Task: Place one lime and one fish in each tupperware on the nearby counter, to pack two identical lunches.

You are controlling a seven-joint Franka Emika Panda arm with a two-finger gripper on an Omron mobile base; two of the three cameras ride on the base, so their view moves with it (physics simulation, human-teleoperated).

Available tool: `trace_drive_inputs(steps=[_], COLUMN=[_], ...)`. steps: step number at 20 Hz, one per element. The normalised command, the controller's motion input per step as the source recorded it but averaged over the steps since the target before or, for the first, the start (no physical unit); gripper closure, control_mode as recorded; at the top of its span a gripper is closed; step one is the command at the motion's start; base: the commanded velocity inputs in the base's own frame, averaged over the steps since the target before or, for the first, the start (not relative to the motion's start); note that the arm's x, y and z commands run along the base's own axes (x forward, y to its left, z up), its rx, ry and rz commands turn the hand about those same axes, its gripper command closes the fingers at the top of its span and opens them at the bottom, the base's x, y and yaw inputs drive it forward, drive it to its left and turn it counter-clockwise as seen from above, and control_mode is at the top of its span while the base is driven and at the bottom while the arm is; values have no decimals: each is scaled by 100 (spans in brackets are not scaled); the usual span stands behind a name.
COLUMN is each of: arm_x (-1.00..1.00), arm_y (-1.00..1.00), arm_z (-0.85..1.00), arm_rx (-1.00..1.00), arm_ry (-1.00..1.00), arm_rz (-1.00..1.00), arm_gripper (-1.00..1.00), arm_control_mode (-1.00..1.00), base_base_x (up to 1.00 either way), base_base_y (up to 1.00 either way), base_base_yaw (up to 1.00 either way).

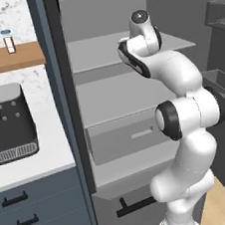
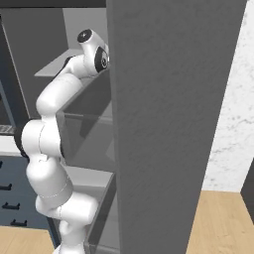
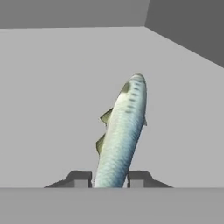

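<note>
Seen from the camera on the hand, the two-finger gripper point(image 3: 110, 179) is clenching around a slender silvery-blue fish point(image 3: 121, 135), its two dark fingertips point(image 3: 81, 178) pressing against either side of the fish's near end. The fish is stretching away from the fingers, tilting slightly to the right, with small greenish fins showing along its left edge and dark speckles near its far tip. It is lying on a flat pale grey shelf point(image 3: 48, 100) inside an open refrigerator, and a darker grey wall is rising at the far right corner behind it.

From the left base view, the white robot arm with dark joints point(image 1: 185, 115) is rising from the lower right and reaching forward and up into the tall open dark grey refrigerator point(image 1: 113, 104). Its wrist is sitting level with an upper shelf. Below that shelf, a pale grey drawer point(image 1: 125, 138) is standing closed, and lower still a dark bar handle point(image 1: 136, 204) is crossing the bottom compartment. To the left of the refrigerator, a dark grey coffee machine point(image 1: 8, 123) is standing on a white counter point(image 1: 53, 142) above navy blue drawers point(image 1: 42, 214). Farther back and higher, a small white bottle point(image 1: 8, 42) is standing on a brown wooden wall shelf point(image 1: 9, 58).

In the right base view, the arm is bending behind the broad dark grey refrigerator door point(image 2: 168, 124).
</note>
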Motion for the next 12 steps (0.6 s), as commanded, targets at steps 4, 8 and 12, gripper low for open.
trace_drive_inputs(steps=[4, 8, 12], arm_x=[-56, -100, -100], arm_y=[13, 47, 63], arm_z=[6, 33, -3], arm_rx=[0, -5, -6], arm_ry=[-7, -33, -18], arm_rz=[0, 4, 4], arm_gripper=[100, 100, 100], arm_control_mode=[-100, -100, -100], base_base_x=[0, 0, 0], base_base_y=[0, 0, 0], base_base_yaw=[0, 0, 0])
